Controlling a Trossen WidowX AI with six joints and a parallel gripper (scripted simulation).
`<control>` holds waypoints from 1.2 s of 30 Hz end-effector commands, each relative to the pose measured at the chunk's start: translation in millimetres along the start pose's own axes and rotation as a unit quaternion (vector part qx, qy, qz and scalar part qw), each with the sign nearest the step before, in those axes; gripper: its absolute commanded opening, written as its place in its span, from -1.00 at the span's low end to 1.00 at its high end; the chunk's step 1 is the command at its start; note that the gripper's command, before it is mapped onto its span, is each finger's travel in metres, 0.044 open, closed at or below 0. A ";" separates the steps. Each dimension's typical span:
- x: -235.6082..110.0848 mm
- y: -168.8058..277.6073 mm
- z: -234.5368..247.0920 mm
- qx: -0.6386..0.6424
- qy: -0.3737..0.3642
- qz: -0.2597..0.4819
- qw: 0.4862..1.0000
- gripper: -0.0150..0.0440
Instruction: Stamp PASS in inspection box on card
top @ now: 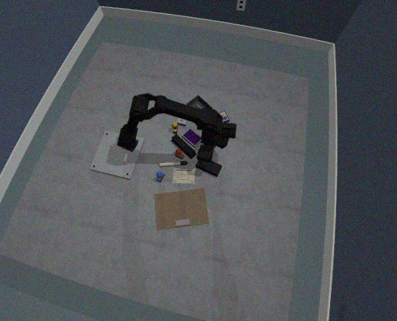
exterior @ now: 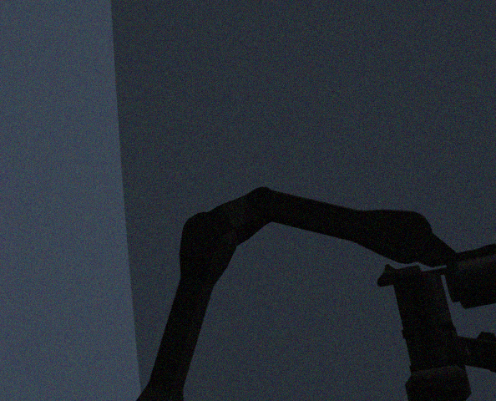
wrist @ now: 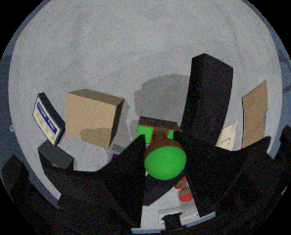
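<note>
My gripper is shut on a stamp with a green ball knob and a brown body with a green band; in the wrist view it sits between the two dark fingers, above the bench. In the top view the stamp is hidden by the wrist. The white card lies just left of and in front of the gripper. The purple ink pad lies behind it. The exterior view shows only the dark arm; the fingers are out of frame.
A red stamp, a blue stamp and a yellow stamp stand nearby. A marker, a long black bar and a black block surround the gripper. A brown mat lies in front; a brown box stands behind the gripper.
</note>
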State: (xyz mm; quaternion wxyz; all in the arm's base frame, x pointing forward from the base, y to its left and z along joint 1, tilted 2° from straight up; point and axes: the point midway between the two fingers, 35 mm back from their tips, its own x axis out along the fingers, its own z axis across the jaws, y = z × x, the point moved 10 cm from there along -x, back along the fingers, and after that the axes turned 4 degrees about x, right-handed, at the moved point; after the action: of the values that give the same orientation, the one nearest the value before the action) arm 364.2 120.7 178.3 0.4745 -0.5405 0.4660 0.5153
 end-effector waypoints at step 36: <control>-19.2 0.3 -0.3 0.000 -0.002 0.001 1.000 -0.49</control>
State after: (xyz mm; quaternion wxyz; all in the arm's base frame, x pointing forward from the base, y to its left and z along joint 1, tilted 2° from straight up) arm 363.5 120.5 196.0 0.4745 -0.5405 0.4660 0.5153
